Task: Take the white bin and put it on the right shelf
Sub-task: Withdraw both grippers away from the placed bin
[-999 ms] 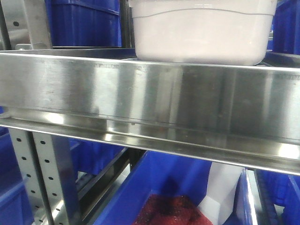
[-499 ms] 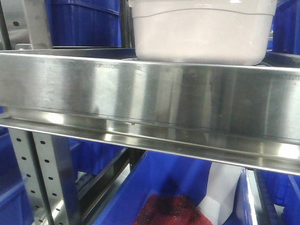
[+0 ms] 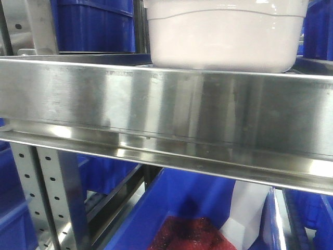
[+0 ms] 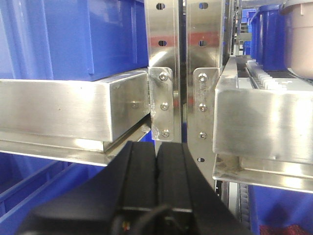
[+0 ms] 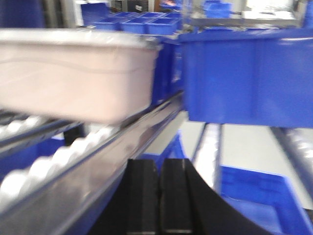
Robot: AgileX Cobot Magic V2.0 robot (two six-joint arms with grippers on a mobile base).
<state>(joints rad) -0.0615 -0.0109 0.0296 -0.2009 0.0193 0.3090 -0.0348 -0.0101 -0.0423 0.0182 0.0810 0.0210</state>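
Both grippers are clenched on nothing: the left gripper shows its two black fingers pressed flat together at the bottom of its wrist view, and the right gripper does the same in its own blurred view. Just beyond the left gripper stand two perforated steel uprights with screwed brackets, a brushed rail to their left carrying a blue bin. In the front view the right shelf fills the middle as a broad shiny rail. Farther back, the white bin rests on that shelf, right of centre, with blue bins behind it. Below the rail, a nearer blue bin holds something red.
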